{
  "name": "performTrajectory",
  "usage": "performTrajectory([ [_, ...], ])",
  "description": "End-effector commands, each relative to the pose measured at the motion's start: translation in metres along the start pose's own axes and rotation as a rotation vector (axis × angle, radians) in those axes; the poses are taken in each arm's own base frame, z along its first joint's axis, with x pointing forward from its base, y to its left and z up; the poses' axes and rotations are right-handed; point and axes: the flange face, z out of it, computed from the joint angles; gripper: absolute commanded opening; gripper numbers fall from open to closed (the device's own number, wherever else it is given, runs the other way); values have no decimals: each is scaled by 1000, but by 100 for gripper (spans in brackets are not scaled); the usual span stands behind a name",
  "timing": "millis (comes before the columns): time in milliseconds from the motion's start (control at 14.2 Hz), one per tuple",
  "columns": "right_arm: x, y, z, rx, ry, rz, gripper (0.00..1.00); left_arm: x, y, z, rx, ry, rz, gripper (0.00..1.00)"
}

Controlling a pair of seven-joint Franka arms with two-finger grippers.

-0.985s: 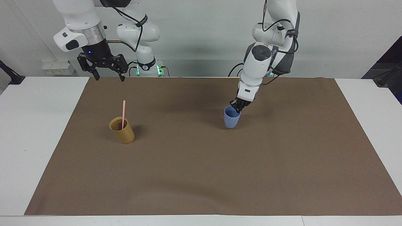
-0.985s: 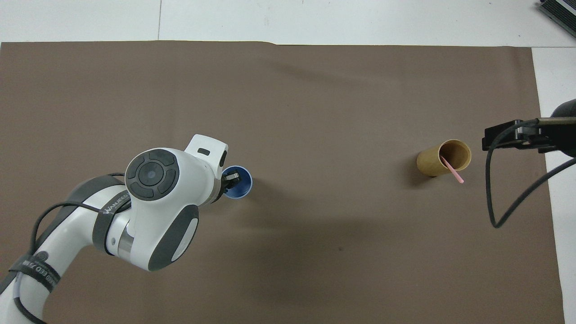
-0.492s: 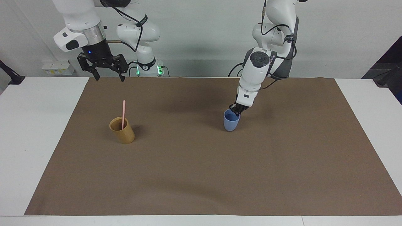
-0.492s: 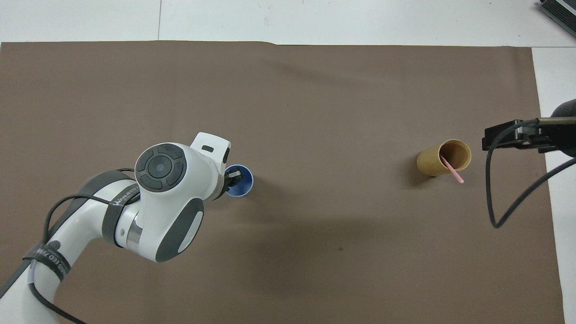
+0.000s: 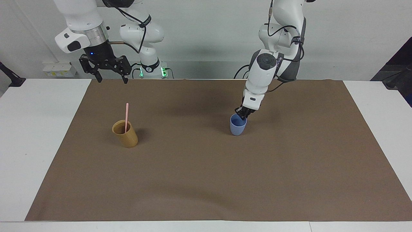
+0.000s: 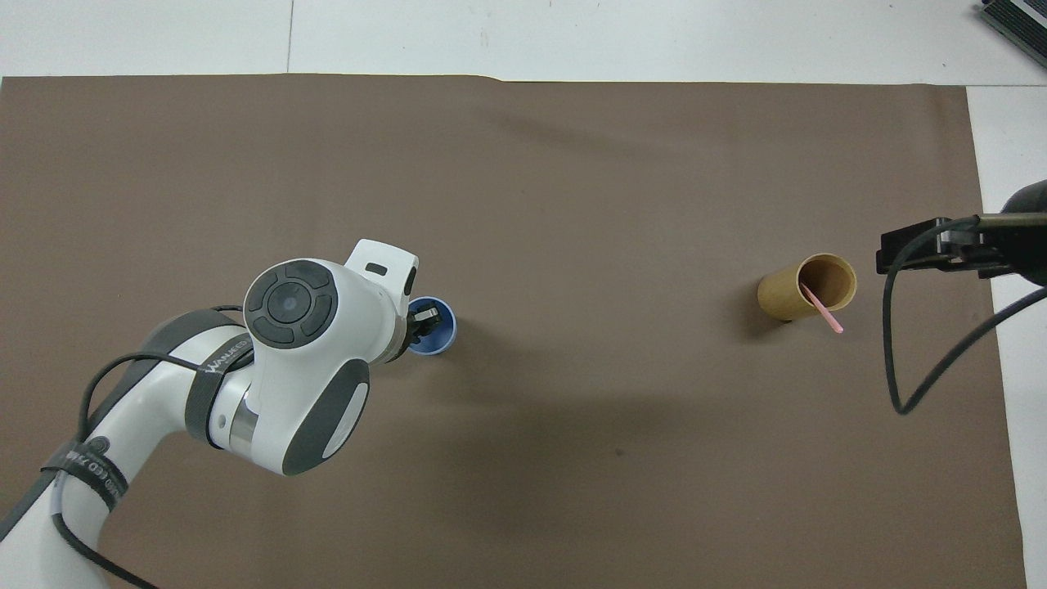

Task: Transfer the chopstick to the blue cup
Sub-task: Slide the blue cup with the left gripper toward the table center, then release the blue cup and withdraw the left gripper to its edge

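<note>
- The chopstick (image 5: pixel 126 113) is standing nearly upright in the tan cup (image 5: pixel 125 133), toward the right arm's end of the tabletop (image 5: pixel 38 135).
- The right end effector (image 5: pixel 109 78), jaws spread and empty, is hanging closest to it.
- The left end effector (image 5: pixel 243 113) is sitting at the blue cup's (image 5: pixel 238 127) rim; its grip cannot be told.
- The brown mat (image 5: pixel 206 180) is lying flat, leaving ample room.

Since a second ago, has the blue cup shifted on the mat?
Yes, slightly. The blue cup, tilted a second ago with the left gripper at its rim, now stands upright; against the bamboo cup its position barely changed.
</note>
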Motion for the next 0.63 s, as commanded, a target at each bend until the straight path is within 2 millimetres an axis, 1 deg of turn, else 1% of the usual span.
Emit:
performTrajectory([
  [0, -3, 3, -3, 19, 1, 14, 100, -2, 5, -2, -2, -6, -9, 41],
  [70, -2, 3, -2, 18, 0, 14, 100, -4, 7, -5, 4, -11, -5, 49],
  [141, -2, 4, -2, 18, 0, 12, 100, -6, 10, -14, 5, -13, -1, 54],
  [211, -2, 4, -2, 17, 0, 12, 100, -7, 10, -28, 10, -17, 7, 62],
  [281, -2, 4, -2, 19, 1, 12, 100, -4, 5, -52, 14, -18, 13, 72],
  [352, -2, 5, -3, 19, 3, 14, 100, 2, 0, -78, 22, -17, 32, 88],
  [422, -2, 6, -2, 17, 3, 17, 100, 15, -12, -102, 34, -31, 79, 100],
  [563, -1, 8, -2, 17, 4, 20, 100, 41, -42, -143, 51, -60, 194, 100],
])
